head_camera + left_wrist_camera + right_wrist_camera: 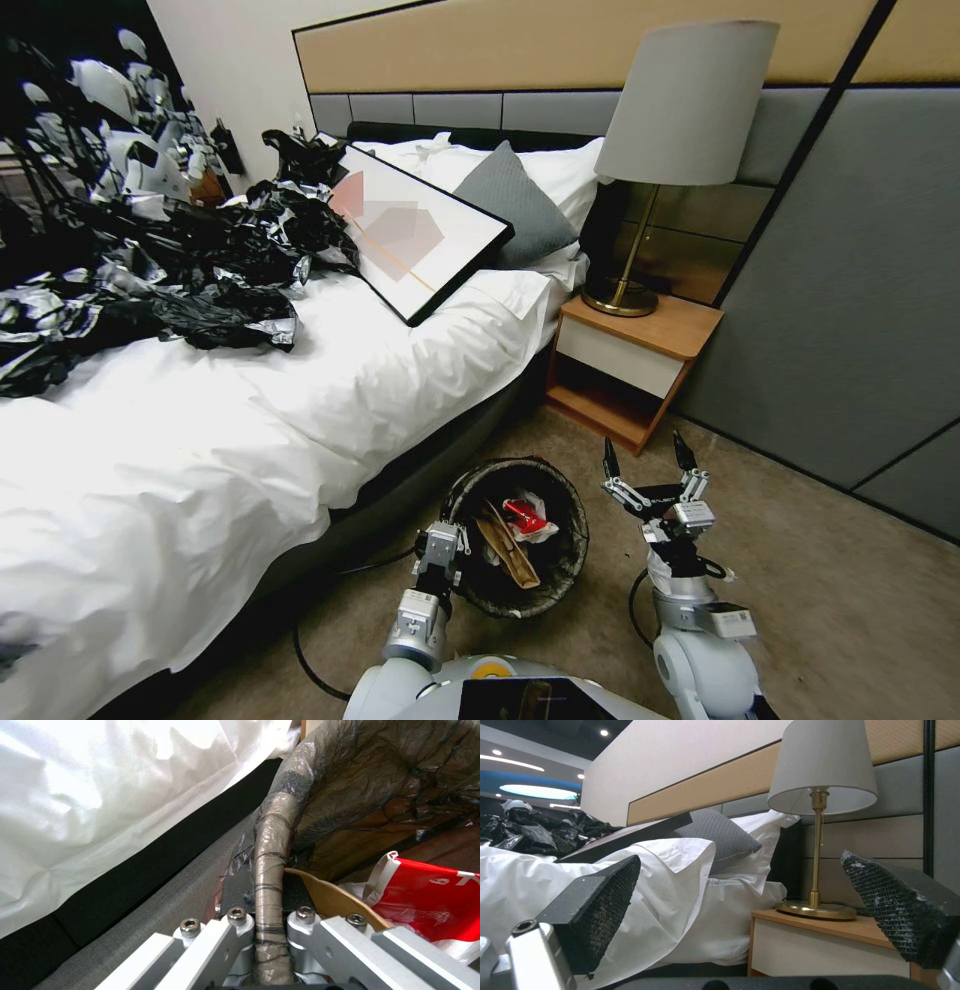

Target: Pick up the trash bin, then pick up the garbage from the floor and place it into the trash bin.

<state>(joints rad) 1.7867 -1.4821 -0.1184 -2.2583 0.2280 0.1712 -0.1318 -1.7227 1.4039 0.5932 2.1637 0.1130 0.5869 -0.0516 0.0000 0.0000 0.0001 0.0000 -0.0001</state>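
Observation:
The trash bin (556, 570), round with a dark bag liner over its rim, is low beside the bed, in front of my base. My left gripper (446, 547) is shut on the near-left part of its rim (270, 843), which runs between the two fingers (234, 924). Garbage lies inside the bin: a red-and-white wrapper (525, 516) (430, 900), a brown paper piece (508, 552) (327, 896) and some white tissue. I cannot tell whether the bin touches the carpet. My right gripper (646, 452) (750, 903) stands open to the right of the bin, fingers pointing up, nothing between its pads (605, 907).
The white bed (250, 420) fills the left, with a heap of shiny black plastic sheeting (170, 250), a framed picture (415, 235) and a grey pillow (520, 205). A wooden nightstand (630, 360) with a brass lamp (680, 130) stands behind the bin. A black cable (310, 665) lies on the carpet. Bare carpet (850, 580) spreads to the right.

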